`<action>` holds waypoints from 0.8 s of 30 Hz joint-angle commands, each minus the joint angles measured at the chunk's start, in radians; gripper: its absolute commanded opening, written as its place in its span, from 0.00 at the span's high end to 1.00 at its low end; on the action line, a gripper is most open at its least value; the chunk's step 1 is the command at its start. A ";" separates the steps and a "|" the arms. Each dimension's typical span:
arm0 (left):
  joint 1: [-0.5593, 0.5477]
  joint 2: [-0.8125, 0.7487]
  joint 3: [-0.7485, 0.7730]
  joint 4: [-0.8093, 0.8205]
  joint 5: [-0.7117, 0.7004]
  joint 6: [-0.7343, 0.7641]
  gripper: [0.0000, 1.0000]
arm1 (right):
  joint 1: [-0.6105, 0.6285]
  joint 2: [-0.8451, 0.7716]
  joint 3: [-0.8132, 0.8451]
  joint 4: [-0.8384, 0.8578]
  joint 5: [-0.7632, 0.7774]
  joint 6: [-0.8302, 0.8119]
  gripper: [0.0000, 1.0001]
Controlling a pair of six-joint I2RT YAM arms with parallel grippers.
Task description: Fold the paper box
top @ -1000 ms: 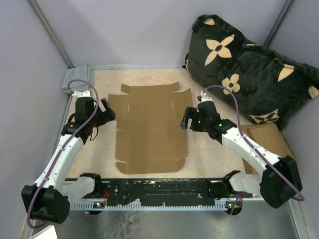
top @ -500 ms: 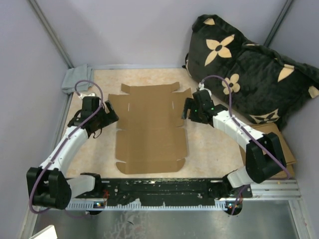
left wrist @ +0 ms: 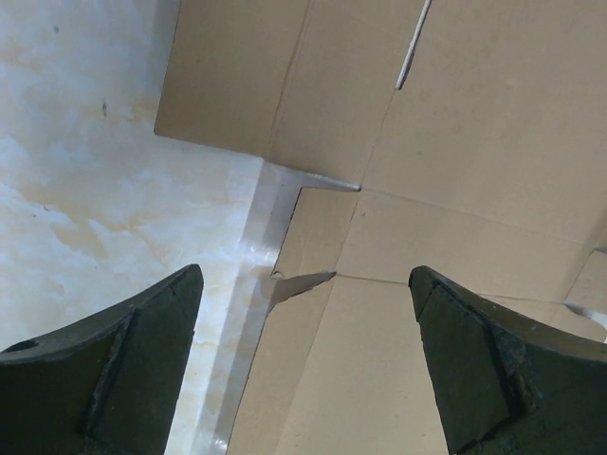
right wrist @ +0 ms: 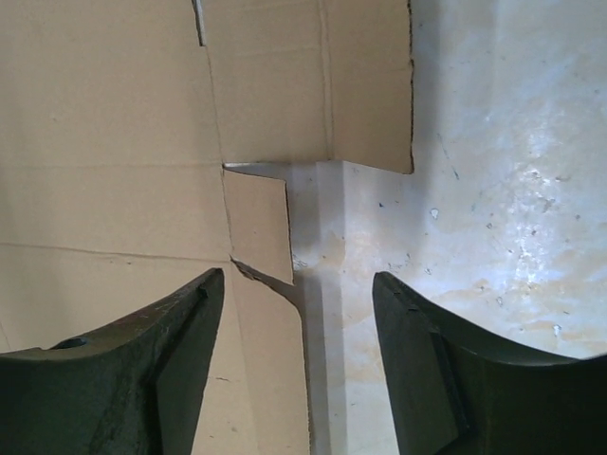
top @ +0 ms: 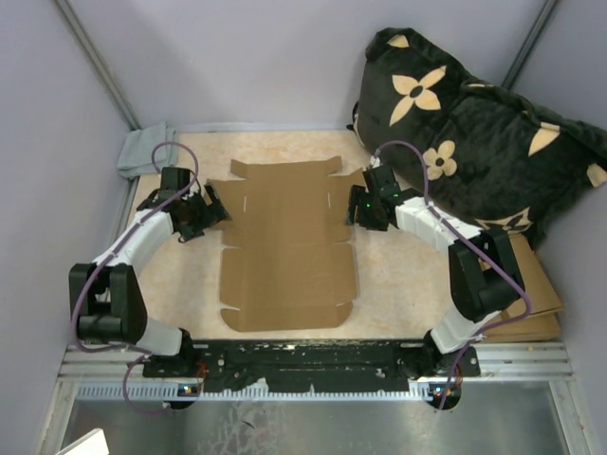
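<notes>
The paper box (top: 289, 251) lay flat and unfolded in the middle of the pale, marbled worktop (top: 398, 284). Its length ran from near to far, with small tabs at both ends and wider side flaps on its far half.

The left claw (top: 214, 207) sat low at the box's left edge, at the notch where the far side flap met the narrower near panel. Its fingers (left wrist: 104, 379) stood wide apart with nothing between them. In the left wrist view one finger was over bare worktop and the other over cardboard, with the notch and a small tab with a slightly lifted corner below the gap.

The right claw (top: 352, 210) was at the matching notch on the box's right edge. Its fingers (right wrist: 465, 379) were also apart and gripped nothing, one over cardboard and one over worktop. The box's edge and a small tab with a raised corner lay below the gap. Whether either claw touched the cardboard could not be told.

A dark cushion (top: 474, 123) with tan flowers leaned in the far right corner. A grey cloth (top: 142, 152) lay bunched in the far left corner. A smaller cardboard piece (top: 531, 275) lay at the worktop's right side, partly under the right arm and well apart from the box.
</notes>
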 commanded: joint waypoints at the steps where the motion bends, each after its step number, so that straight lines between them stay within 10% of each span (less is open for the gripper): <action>1: 0.006 0.026 -0.001 -0.006 0.015 0.046 0.04 | -0.005 0.020 0.035 0.066 -0.064 -0.024 0.37; 24: -0.009 0.157 0.020 0.046 0.240 0.061 0.14 | 0.074 0.211 0.206 -0.018 -0.056 -0.113 0.42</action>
